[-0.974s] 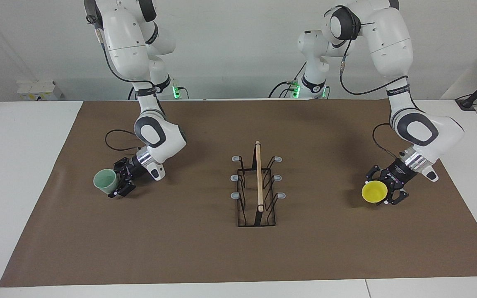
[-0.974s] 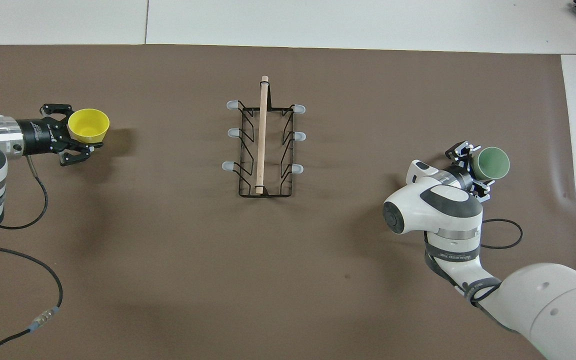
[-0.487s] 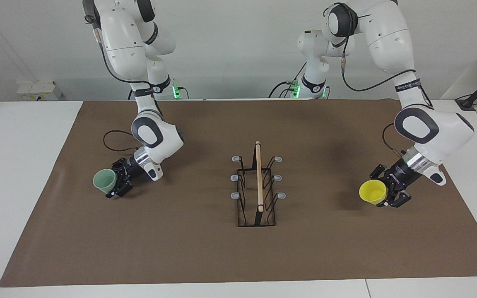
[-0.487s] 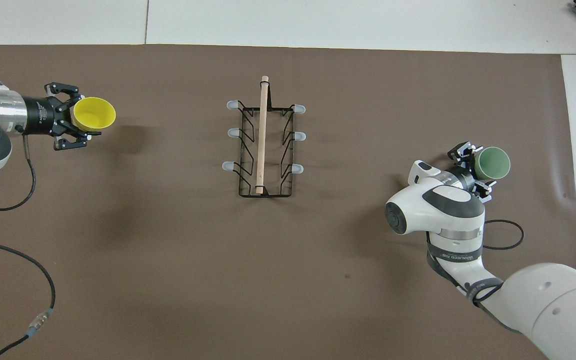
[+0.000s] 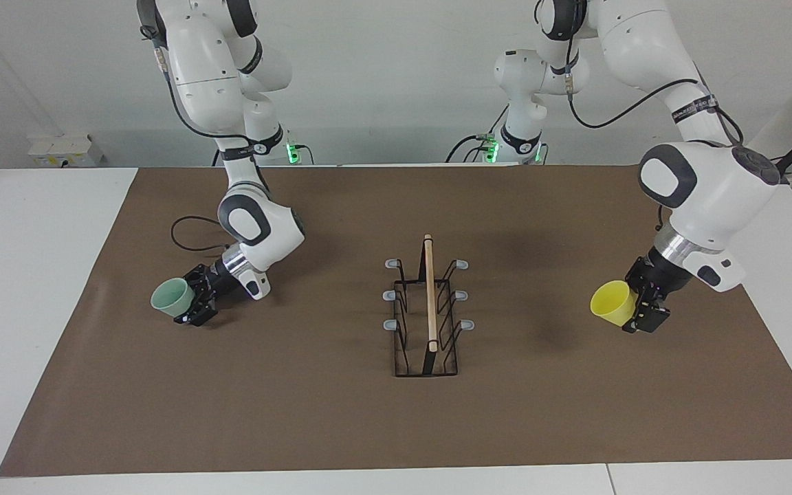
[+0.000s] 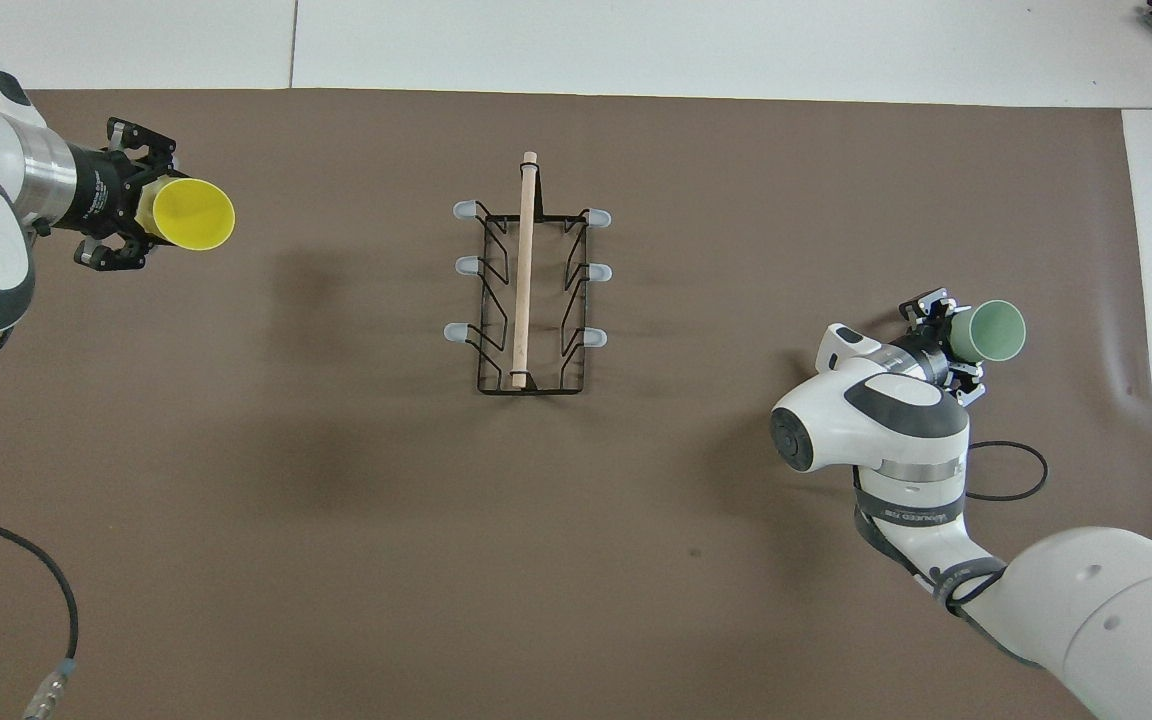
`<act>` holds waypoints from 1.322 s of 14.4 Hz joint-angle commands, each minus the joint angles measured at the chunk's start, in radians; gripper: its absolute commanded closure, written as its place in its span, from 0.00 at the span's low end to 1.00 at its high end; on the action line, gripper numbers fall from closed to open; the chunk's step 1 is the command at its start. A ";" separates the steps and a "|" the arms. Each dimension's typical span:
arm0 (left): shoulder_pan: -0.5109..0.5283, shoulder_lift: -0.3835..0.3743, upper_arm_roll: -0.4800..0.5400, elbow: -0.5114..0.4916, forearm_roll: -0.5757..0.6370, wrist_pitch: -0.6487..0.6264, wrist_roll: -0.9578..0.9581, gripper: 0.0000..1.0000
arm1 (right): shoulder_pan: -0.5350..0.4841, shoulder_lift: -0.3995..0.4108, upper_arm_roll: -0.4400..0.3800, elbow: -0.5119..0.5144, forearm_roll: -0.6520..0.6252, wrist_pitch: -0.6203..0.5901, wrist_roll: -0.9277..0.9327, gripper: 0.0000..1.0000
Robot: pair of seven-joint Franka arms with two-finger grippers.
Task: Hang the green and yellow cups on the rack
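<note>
Both cups are pinched, left gripper (image 5: pixel 190 306) on yellow cup (image 5: pixel 169 298), right gripper (image 5: pixel 636 306) on green cup (image 5: pixel 610 302), so either could slip off before reaching the rack (image 5: pixel 427 311).

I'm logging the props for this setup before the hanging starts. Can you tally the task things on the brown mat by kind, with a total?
Green cup: 1, held by the right gripper
Yellow cup: 1, held by the left gripper
Rack: 1, with 6 grey-tipped prongs, all bare
Total: 3 things

Bright, even overhead light; soft shadows; sharp.
</note>
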 commanded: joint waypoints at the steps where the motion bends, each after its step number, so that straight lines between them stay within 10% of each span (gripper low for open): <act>1: -0.001 -0.112 -0.053 -0.099 0.126 -0.004 -0.026 1.00 | 0.054 -0.041 0.006 0.015 0.118 -0.025 -0.044 0.98; 19: 0.010 -0.277 -0.516 -0.412 0.999 0.189 -0.654 1.00 | 0.093 -0.340 0.031 0.211 1.192 -0.028 -0.258 1.00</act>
